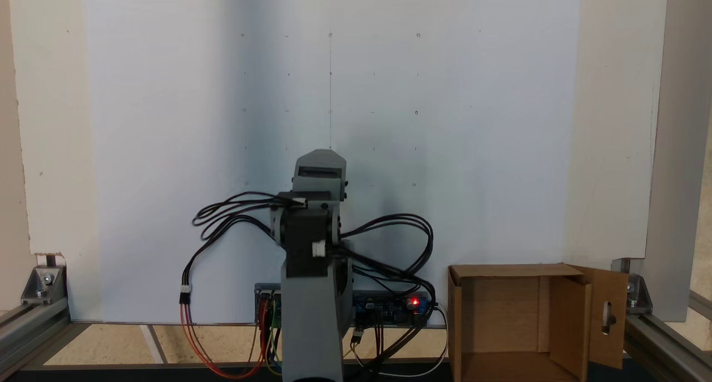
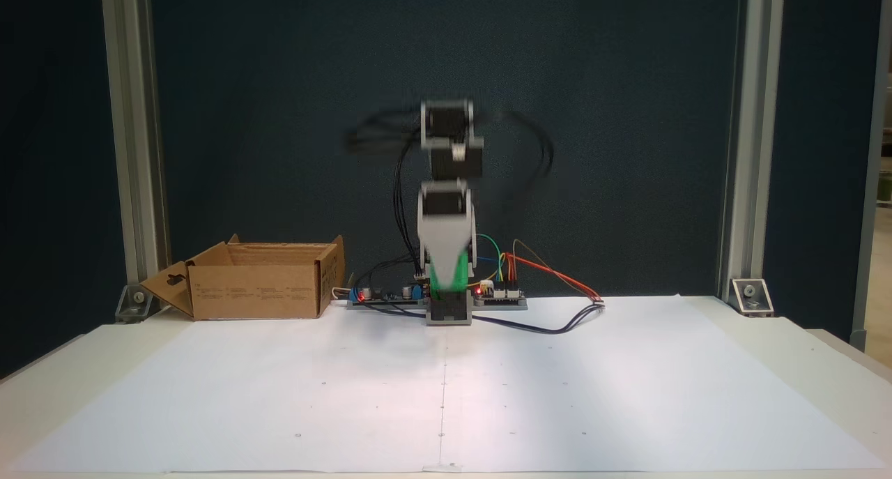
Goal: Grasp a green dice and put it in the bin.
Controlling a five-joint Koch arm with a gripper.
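**Arm folded above its base, green showing at the hand**

The worktop (image 2: pixel 766 367), covered by a large white paper sheet (image 2: pixel 279 395) marked with faint dots and a centre line, runs between aluminium frame posts (image 2: pixel 129 151) in both fixed views. At the sheet's back edge the grey-and-black arm (image 2: pixel 449 186) rises from its base, its upper joints blurred, with loops of black cable (image 1: pixel 400 232) spreading to either side. A cardboard bin (image 2: pixel 254 291) stands open-topped beside the base, on the left in one fixed view and on the right (image 1: pixel 506 315) in the other, touching the worktop and a little apart from the arm. Its side flap carries a keyhole-shaped slot (image 1: pixel 608 317). Circuit boards (image 2: pixel 498 296) with a red light lie behind the base, trailing red, orange, yellow and green wires (image 2: pixel 557 277).

The hand (image 2: pixel 446 273) points downward just above the base, and a patch of bright green, the green dice (image 2: pixel 446 275), shows at its lower end between the grey casing and the black base block. Blur hides the fingers, so whether the hand is clamped on the dice or merely around it cannot be told. The dice is well apart from the bin and above the worktop.
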